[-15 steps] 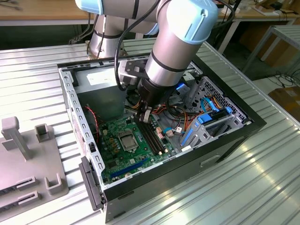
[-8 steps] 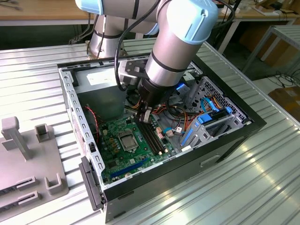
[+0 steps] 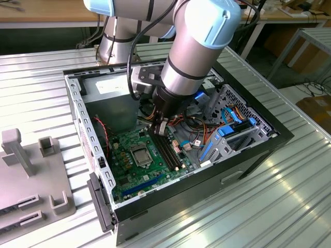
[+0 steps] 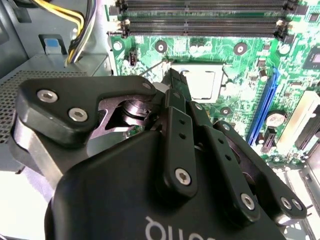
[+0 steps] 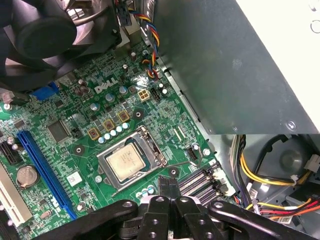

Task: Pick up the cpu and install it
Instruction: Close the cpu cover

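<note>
First wrist view: claw (image 5: 169, 187) fingertips pressed together, cpu (image 5: 128, 164) seated in its socket.

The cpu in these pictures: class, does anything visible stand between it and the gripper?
Nothing visible does. The cpu lies flat in the socket frame on the motherboard, its metal top bare. The gripper, jaws shut and empty, hangs beside the socket near the memory slots, with open air between it and the chip.
</note>
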Robot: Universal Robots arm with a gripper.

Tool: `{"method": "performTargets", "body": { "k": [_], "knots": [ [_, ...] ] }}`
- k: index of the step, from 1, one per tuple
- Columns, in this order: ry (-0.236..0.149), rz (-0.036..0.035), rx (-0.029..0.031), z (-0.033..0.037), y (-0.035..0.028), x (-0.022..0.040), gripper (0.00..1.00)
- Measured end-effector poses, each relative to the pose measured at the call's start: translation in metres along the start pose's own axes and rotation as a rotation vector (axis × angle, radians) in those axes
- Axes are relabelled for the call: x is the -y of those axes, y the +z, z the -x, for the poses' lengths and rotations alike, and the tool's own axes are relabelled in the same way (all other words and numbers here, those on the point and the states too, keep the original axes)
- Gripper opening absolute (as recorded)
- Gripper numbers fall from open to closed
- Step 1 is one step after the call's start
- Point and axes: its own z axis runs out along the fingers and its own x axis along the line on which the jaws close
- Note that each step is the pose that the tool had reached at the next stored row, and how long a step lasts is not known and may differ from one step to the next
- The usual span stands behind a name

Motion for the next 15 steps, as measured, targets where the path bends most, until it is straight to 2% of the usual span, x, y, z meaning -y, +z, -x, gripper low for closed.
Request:
{"method": "performTargets", "body": {
  "k": [2,5,8,10,15],
  "knots": [
    [0.0,0.0006,-0.0003,0.0017,-0.0002,0.0027,0.11],
    [0.0,0.0022,-0.0013,0.0066,-0.001,0.0106,0.11],
    [-0.001,0.0025,-0.0014,0.0093,-0.0012,0.0136,0.11],
    [0.0,0.0023,-0.0015,0.0118,-0.0009,0.0121,0.11],
    [-0.001,0.0024,-0.0015,0.0257,0.0011,0.0042,0.11]
  ]
}}
